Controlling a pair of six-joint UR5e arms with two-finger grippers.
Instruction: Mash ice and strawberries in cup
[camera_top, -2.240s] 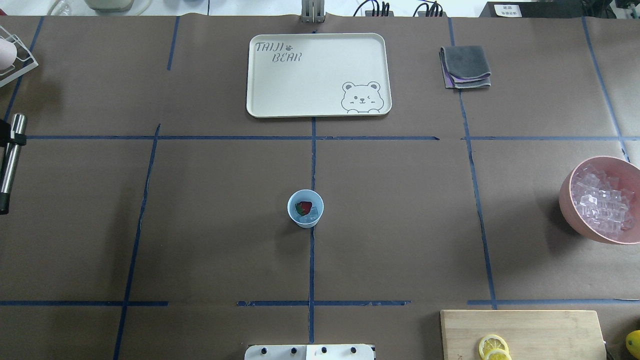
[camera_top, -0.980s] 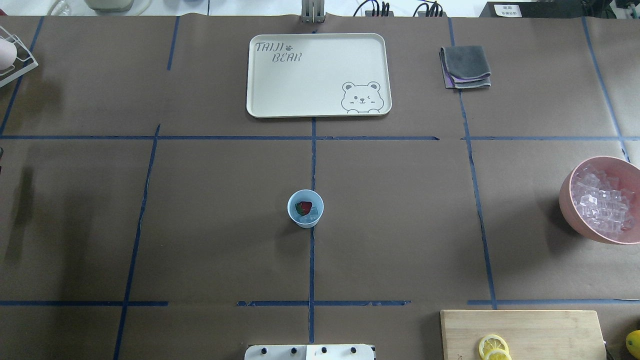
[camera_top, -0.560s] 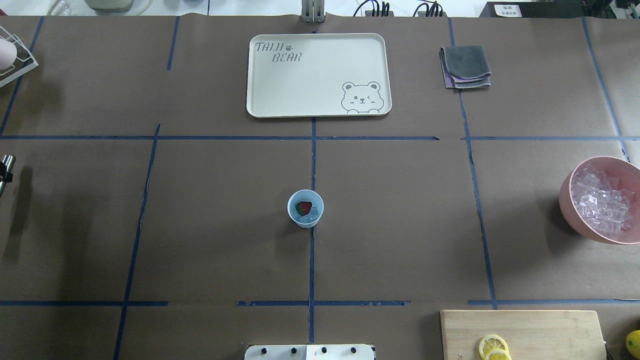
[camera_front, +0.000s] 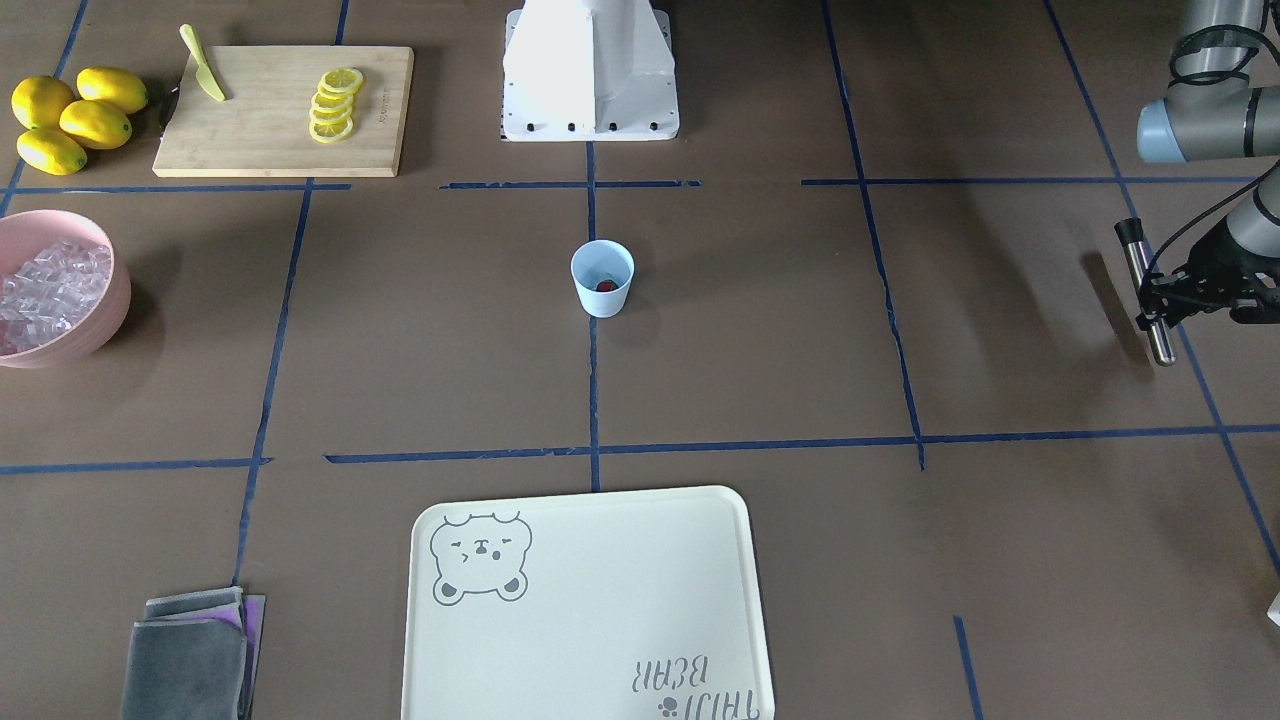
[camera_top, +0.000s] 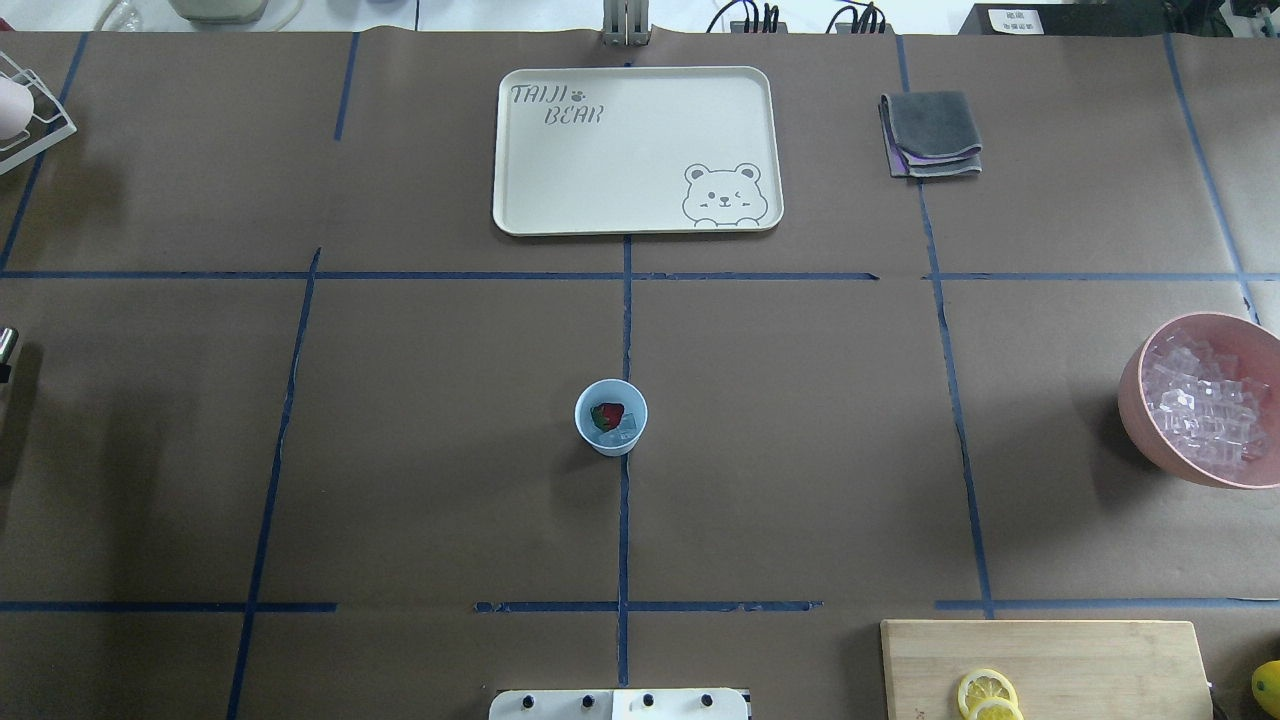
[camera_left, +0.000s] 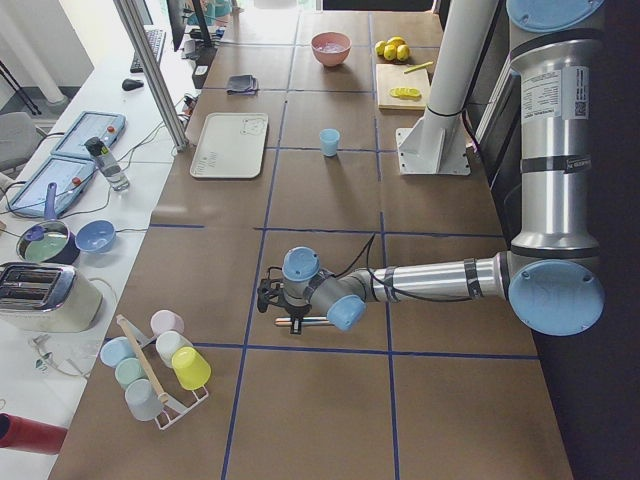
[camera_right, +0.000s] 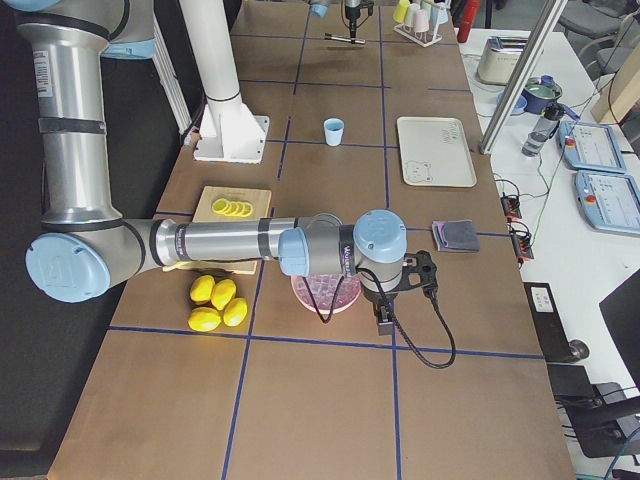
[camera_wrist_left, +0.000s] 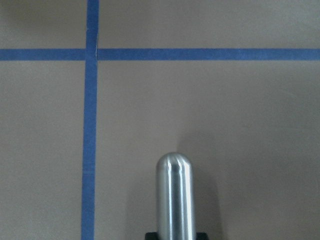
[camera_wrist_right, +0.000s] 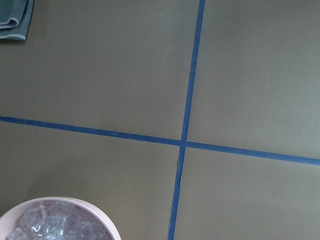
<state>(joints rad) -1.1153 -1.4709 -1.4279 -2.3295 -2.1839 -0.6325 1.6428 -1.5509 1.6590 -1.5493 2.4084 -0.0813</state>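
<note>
Cream tray (camera_top: 640, 150) reads "TAIJI BEAR"; left hand (camera_front: 1156, 303) grips steel rod (camera_front: 1138, 260).

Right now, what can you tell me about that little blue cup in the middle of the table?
The cup is small, pale blue, tapered, handleless, plastic by its look. It stands upright on the brown table, on a blue tape line. Inside lie a whole red strawberry and clear ice cubes. Nothing else touches it; the left end effector, gripping a metal rod, is far off.
</note>
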